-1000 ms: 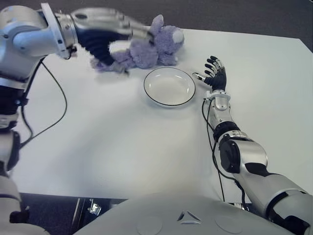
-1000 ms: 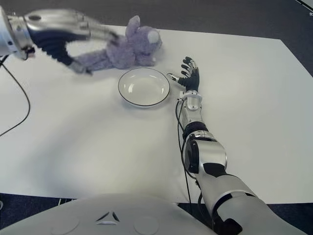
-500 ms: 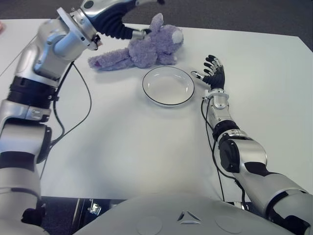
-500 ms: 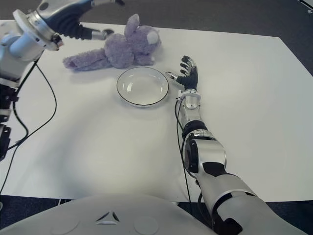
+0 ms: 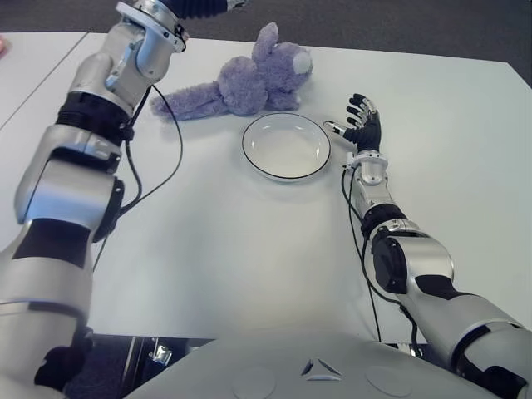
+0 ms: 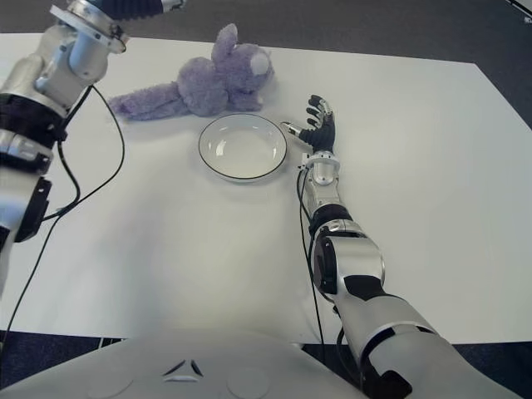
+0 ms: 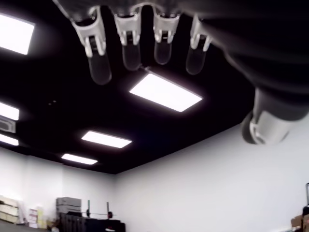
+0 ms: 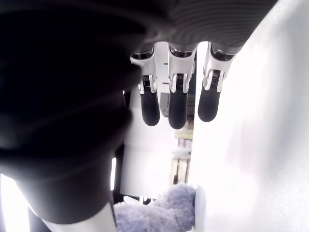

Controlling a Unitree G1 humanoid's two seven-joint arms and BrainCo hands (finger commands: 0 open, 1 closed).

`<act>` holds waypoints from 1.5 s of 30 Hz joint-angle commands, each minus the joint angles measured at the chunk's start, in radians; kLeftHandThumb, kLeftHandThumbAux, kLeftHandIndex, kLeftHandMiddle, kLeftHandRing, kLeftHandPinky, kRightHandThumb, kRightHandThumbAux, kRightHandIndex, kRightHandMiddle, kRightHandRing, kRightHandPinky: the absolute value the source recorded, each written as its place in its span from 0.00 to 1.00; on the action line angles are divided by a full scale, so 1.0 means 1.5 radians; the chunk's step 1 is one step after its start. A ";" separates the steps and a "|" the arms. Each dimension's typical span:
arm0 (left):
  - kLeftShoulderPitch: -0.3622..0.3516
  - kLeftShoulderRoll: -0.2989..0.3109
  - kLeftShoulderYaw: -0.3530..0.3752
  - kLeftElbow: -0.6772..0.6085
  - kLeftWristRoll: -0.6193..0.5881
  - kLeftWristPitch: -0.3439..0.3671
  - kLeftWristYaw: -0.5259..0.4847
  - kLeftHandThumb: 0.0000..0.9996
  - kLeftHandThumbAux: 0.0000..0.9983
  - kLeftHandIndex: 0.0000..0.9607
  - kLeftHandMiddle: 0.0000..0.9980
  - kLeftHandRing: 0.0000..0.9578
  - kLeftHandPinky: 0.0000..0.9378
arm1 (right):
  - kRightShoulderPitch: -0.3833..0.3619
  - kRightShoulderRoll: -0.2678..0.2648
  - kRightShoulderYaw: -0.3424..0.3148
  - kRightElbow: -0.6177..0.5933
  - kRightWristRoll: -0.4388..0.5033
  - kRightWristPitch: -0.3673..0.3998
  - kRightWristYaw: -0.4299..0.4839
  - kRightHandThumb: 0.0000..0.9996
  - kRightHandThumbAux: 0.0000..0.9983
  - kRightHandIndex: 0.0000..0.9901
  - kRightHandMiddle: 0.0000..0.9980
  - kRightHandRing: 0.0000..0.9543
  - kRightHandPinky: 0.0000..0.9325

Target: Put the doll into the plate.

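While the soft purple plush doll [image 5: 245,81] is lying on the white tabletop [image 5: 216,249] just behind the empty white black-rimmed plate [image 5: 287,146], the left hand [image 7: 145,43], spread and holding nothing, is needing to drop onto its body, right hand [image 5: 359,126] held open beside the plate.

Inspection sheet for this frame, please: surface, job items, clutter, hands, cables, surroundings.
Surface: white table, bare in front.
Job's things: purple doll lying on the table behind the plate; plate empty.
Clutter: nothing seen.
Hands: left hand raised at the top edge, fingers open, holding nothing; right hand open, right of the plate.
Cables: black cable hanging from the left arm; another along the right forearm.
Surroundings: dark floor beyond the table.
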 commanded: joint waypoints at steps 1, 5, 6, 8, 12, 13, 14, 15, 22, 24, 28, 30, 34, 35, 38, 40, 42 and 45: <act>-0.022 -0.106 -0.068 0.248 0.055 0.085 -0.035 0.32 0.45 0.12 0.00 0.01 0.06 | 0.171 0.042 0.027 0.104 -0.036 0.084 -0.012 0.00 0.94 0.18 0.19 0.20 0.23; 0.001 -0.136 -0.086 0.274 0.054 0.105 -0.090 0.30 0.41 0.09 0.00 0.00 0.01 | 0.172 0.041 0.032 0.103 -0.038 0.082 -0.018 0.00 0.94 0.18 0.20 0.20 0.23; 0.008 -0.142 -0.091 0.279 0.054 0.112 -0.104 0.30 0.40 0.08 0.00 0.00 0.01 | 0.172 0.041 0.033 0.103 -0.039 0.080 -0.019 0.00 0.94 0.18 0.20 0.20 0.23; 0.021 -0.152 -0.092 0.289 0.045 0.131 -0.145 0.29 0.39 0.07 0.00 0.00 0.00 | 0.173 0.041 0.035 0.103 -0.041 0.079 -0.024 0.00 0.95 0.19 0.21 0.21 0.23; 0.033 -0.160 -0.093 0.301 0.034 0.165 -0.208 0.29 0.38 0.04 0.00 0.00 0.00 | 0.174 0.039 0.041 0.103 -0.045 0.075 -0.032 0.00 0.95 0.19 0.21 0.22 0.23; 0.038 -0.161 -0.095 0.305 0.034 0.180 -0.224 0.29 0.38 0.04 0.00 0.00 0.00 | 0.175 0.039 0.043 0.103 -0.047 0.073 -0.035 0.00 0.95 0.19 0.21 0.22 0.23; 0.042 -0.162 -0.097 0.307 0.034 0.189 -0.234 0.28 0.38 0.03 0.00 0.00 0.00 | 0.175 0.038 0.044 0.102 -0.048 0.072 -0.038 0.00 0.96 0.19 0.21 0.21 0.23; 0.046 -0.162 -0.099 0.309 0.034 0.199 -0.243 0.28 0.38 0.03 0.00 0.00 0.00 | 0.175 0.038 0.046 0.102 -0.049 0.072 -0.041 0.00 0.96 0.20 0.21 0.21 0.23; 0.067 -0.167 -0.108 0.314 0.037 0.240 -0.292 0.23 0.39 0.00 0.00 0.00 0.00 | 0.175 0.035 0.050 0.102 -0.047 0.080 -0.033 0.00 0.95 0.19 0.21 0.20 0.22; 0.073 -0.171 -0.111 0.315 0.038 0.249 -0.302 0.22 0.39 0.00 0.00 0.00 0.00 | 0.175 0.034 0.048 0.102 -0.045 0.081 -0.029 0.00 0.95 0.19 0.21 0.20 0.23; 0.092 -0.181 -0.115 0.318 0.042 0.263 -0.312 0.18 0.38 0.00 0.00 0.00 0.00 | 0.176 0.032 0.045 0.102 -0.039 0.079 -0.021 0.00 0.96 0.19 0.21 0.20 0.23; 0.099 -0.185 -0.116 0.318 0.042 0.268 -0.317 0.15 0.37 0.00 0.00 0.00 0.00 | 0.176 0.031 0.044 0.101 -0.038 0.076 -0.019 0.00 0.97 0.19 0.21 0.21 0.24; 0.111 -0.189 -0.119 0.319 0.041 0.279 -0.319 0.12 0.35 0.00 0.00 0.00 0.00 | 0.177 0.031 0.040 0.100 -0.033 0.066 -0.014 0.00 0.98 0.19 0.21 0.21 0.25; 0.113 -0.189 -0.120 0.319 0.041 0.281 -0.318 0.11 0.35 0.00 0.00 0.00 0.00 | 0.177 0.031 0.039 0.100 -0.033 0.066 -0.013 0.00 0.98 0.19 0.21 0.21 0.25; 0.119 -0.189 -0.123 0.319 0.041 0.290 -0.311 0.10 0.34 0.00 0.00 0.00 0.00 | 0.177 0.031 0.037 0.100 -0.031 0.066 -0.011 0.00 0.99 0.19 0.22 0.21 0.25; 0.123 -0.188 -0.123 0.319 0.039 0.296 -0.305 0.10 0.33 0.00 0.00 0.00 0.00 | 0.177 0.030 0.035 0.100 -0.029 0.067 -0.009 0.00 0.99 0.19 0.22 0.22 0.25; 0.124 -0.188 -0.123 0.319 0.039 0.300 -0.302 0.10 0.33 0.00 0.00 0.00 0.00 | 0.177 0.029 0.034 0.100 -0.028 0.067 -0.008 0.00 0.99 0.19 0.22 0.22 0.25; 0.127 -0.186 -0.123 0.318 0.038 0.304 -0.295 0.10 0.32 0.00 0.00 0.00 0.00 | 0.178 0.028 0.031 0.100 -0.026 0.068 -0.004 0.00 0.99 0.19 0.22 0.22 0.25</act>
